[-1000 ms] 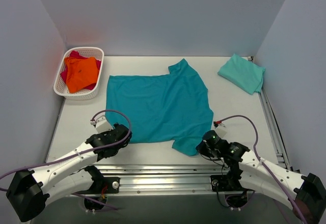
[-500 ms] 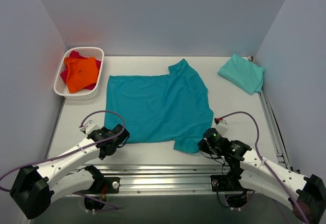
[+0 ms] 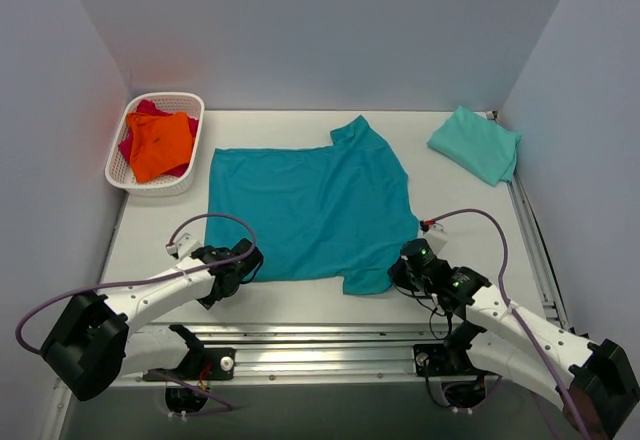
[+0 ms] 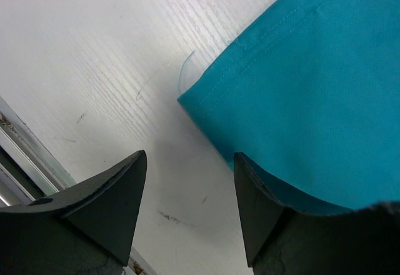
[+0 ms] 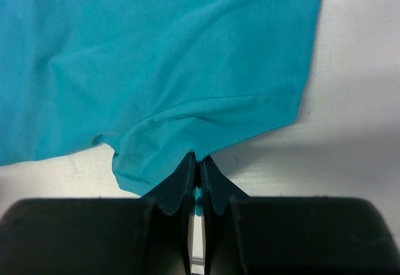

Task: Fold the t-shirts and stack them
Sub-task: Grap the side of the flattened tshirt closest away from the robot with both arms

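A deep teal t-shirt (image 3: 310, 210) lies spread flat in the middle of the table. Its near-left hem corner (image 4: 206, 100) lies just ahead of my left gripper (image 4: 187, 190), which is open with only bare table between its fingers; the right finger (image 4: 262, 206) overlaps the hem edge. In the top view the left gripper (image 3: 240, 263) sits at that corner. My right gripper (image 5: 199, 162) is shut on the edge of the teal shirt's near sleeve (image 5: 206, 131), at the shirt's near-right corner (image 3: 372, 278). A folded mint-green t-shirt (image 3: 476, 143) lies at the far right.
A white lattice basket (image 3: 118, 168) at the far left holds an orange shirt (image 3: 160, 143) over a magenta one (image 3: 146, 108). Metal rails run along the near edge (image 3: 320, 335) and the right side (image 3: 530, 230). Walls close in the table on three sides.
My left gripper has swung in to the shirt's near-left corner and its jaws have narrowed. My right gripper has shifted a little up the table, drawing the sleeve with it.
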Tool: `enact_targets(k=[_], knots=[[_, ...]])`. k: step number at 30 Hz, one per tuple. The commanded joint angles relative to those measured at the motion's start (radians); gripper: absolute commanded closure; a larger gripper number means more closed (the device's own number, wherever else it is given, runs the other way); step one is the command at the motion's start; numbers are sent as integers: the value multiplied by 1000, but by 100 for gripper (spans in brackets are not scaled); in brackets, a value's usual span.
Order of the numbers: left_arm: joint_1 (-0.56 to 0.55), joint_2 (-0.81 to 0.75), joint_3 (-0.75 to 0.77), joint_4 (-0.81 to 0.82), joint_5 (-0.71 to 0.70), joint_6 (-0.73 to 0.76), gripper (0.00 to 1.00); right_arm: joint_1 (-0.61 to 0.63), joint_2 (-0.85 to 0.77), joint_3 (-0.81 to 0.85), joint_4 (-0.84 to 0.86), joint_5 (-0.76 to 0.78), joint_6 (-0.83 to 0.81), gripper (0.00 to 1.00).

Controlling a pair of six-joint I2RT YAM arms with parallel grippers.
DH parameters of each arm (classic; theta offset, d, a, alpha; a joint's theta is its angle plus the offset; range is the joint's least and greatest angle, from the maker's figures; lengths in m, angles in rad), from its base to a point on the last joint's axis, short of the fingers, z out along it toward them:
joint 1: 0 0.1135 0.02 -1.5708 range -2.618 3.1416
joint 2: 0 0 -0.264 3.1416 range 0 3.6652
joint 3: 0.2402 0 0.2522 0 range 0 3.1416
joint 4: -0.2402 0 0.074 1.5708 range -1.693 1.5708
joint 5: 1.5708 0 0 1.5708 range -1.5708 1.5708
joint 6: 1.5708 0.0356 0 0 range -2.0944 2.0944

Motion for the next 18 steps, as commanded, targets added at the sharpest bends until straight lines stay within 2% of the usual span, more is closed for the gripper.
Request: enact_targets(k=[1, 9, 13, 18], knots=[[35, -20, 34, 45, -56, 7, 33, -39, 8, 26, 29, -42, -51, 100], [67, -235, -97, 148, -40, 34, 32, -71, 54, 30, 59, -79, -85, 100], [105, -171, -75, 140, -22, 42, 41, -97, 71, 33, 72, -99, -100, 100], [119, -71, -31, 157, -1, 46, 36, -147, 96, 44, 87, -135, -124, 100]])
